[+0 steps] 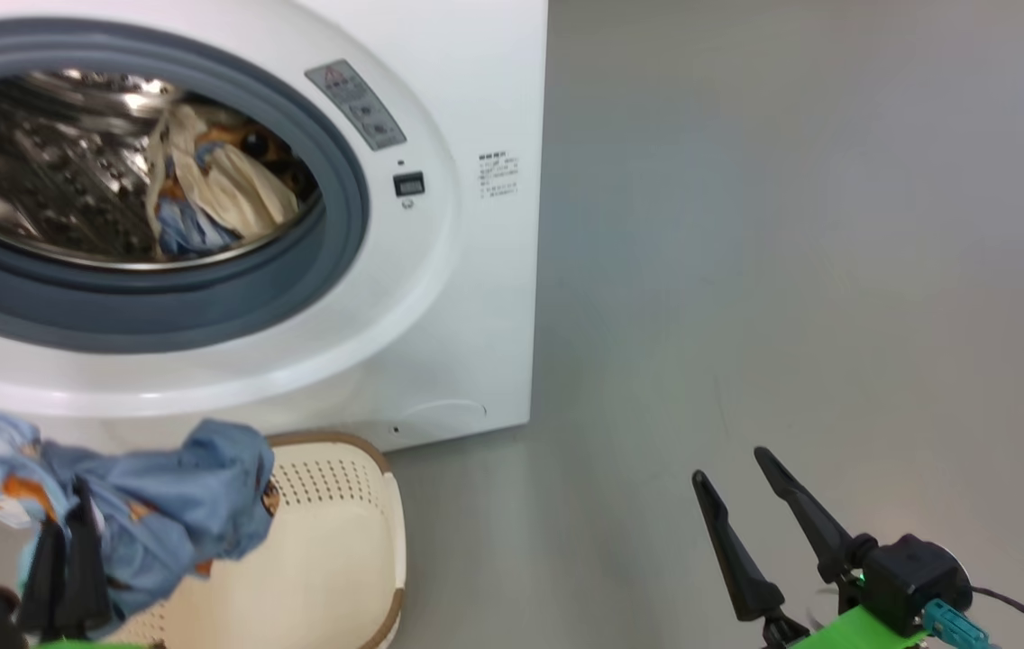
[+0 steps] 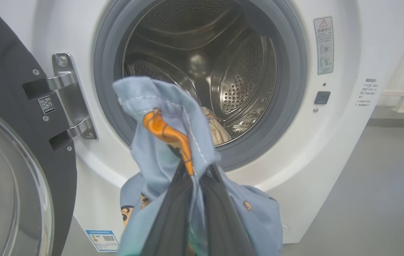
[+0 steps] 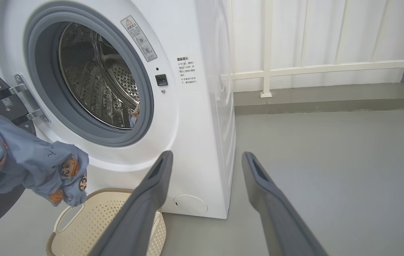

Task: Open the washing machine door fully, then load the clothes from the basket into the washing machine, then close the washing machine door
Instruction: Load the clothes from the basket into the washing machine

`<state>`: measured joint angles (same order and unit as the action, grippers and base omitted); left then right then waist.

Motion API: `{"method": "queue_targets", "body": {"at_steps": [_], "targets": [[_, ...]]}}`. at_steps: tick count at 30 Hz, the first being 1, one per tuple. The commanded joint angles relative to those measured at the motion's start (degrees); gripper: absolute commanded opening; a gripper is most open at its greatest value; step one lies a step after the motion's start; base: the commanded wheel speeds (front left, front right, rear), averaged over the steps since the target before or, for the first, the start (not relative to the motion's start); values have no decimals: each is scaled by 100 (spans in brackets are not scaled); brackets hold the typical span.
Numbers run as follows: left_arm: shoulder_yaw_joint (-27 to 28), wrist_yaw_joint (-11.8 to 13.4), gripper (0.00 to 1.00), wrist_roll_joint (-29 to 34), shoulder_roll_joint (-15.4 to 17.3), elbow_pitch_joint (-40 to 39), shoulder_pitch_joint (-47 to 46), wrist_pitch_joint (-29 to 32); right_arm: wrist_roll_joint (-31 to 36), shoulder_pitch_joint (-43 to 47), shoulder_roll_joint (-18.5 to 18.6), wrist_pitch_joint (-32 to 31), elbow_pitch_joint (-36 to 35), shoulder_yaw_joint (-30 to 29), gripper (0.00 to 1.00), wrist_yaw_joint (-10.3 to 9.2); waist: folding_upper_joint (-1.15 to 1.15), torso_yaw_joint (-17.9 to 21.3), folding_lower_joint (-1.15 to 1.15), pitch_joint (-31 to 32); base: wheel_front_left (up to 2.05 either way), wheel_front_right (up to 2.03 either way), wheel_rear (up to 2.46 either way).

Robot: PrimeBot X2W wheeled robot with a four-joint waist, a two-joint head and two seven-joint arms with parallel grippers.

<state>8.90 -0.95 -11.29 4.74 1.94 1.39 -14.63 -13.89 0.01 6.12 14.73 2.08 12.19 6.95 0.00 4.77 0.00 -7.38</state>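
Note:
The washing machine (image 1: pixel 467 297) stands with its black door (image 2: pixel 6 89) swung wide to the left on its metal hinge (image 2: pixel 68 96). A cream garment (image 1: pixel 233 185) lies in the steel drum (image 2: pixel 237 71). My left gripper (image 1: pixel 66 514) is shut on a light blue garment (image 1: pixel 178 505) with orange prints, holding it above the cream basket (image 1: pixel 332 541) and below the drum mouth. In the left wrist view that blue garment (image 2: pixel 155 149) drapes over the fingers (image 2: pixel 173 213). My right gripper (image 1: pixel 730 464) hangs open and empty over the floor to the right, also shown as my right gripper (image 3: pixel 207 153).
The basket (image 3: pixel 91 220) sits on the grey floor (image 1: pixel 791 270) right against the machine's front. A round white service flap (image 3: pixel 190 204) is low on the front. A white railing (image 3: pixel 266 67) runs along the wall behind. A blue label sticker (image 2: pixel 102 240) marks the lower left front.

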Motion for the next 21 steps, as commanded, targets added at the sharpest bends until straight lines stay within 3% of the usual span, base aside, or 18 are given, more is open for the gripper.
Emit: {"method": "queue_targets", "body": {"at_steps": [1, 21], "targets": [[217, 47, 0, 58, 91, -183, -21, -37, -66, 17, 67, 27, -119, 138, 100, 54, 0, -41, 0, 190, 0, 0, 0], [67, 240, 0, -44, -101, -334, 694, -37, -89, 314, 107, 27, -157, 100, 100, 54, 0, -185, 0, 479, 0, 0, 0]]}}
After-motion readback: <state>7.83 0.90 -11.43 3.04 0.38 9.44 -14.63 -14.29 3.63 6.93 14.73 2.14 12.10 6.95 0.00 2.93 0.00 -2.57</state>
